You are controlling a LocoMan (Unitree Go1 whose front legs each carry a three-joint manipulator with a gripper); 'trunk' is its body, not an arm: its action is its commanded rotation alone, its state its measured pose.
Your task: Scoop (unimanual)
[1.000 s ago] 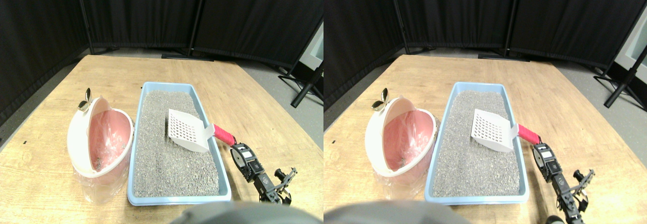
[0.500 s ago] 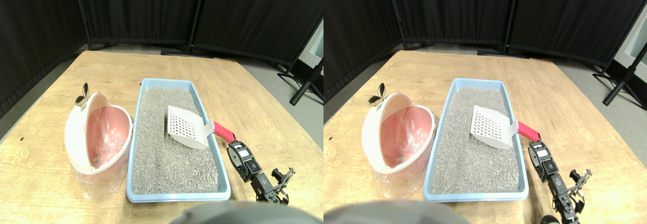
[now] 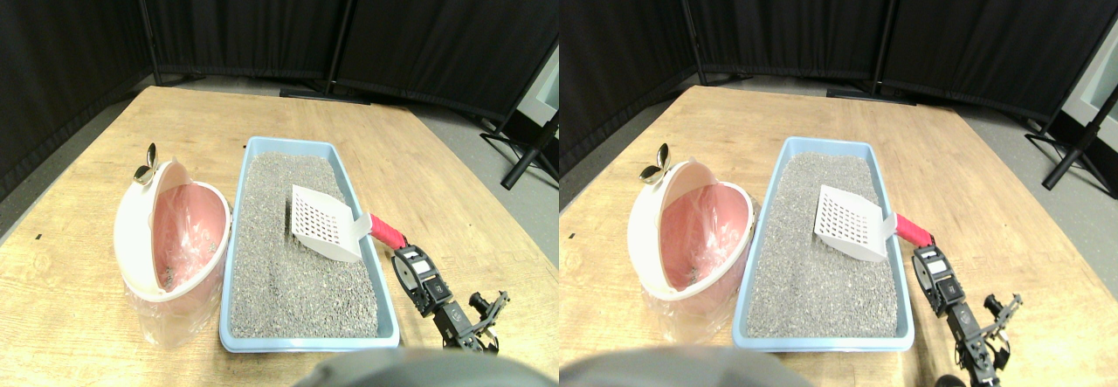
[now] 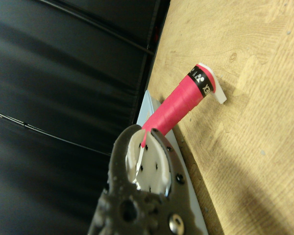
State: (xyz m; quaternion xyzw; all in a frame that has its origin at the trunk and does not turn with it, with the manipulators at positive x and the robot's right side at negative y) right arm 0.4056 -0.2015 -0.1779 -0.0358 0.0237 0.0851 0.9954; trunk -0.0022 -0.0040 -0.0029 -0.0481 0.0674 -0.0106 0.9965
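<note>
A white slotted scoop (image 3: 325,224) lies on the grey litter (image 3: 293,256) in the light blue tray (image 3: 389,304). Its red wrapped handle (image 3: 385,231) sticks out over the tray's right rim. My right gripper (image 3: 405,261) sits on the wooden table just in front of the handle's end, in line with it. In the wrist view the red handle (image 4: 179,100) runs away from the dark jaw frame (image 4: 142,164), with its white end tab (image 4: 213,85) over the table. Whether the jaw touches the handle does not show.
A pink and white bin (image 3: 173,234) lined with clear plastic stands tilted just left of the tray, with a few grains inside. Black curtains (image 3: 262,20) close off the back. A black stand leg (image 3: 524,155) crosses the floor at the right.
The whole picture has shifted slightly, so the camera moved. The scoop lies as before, and the gripper stays just in front of the handle's end.
</note>
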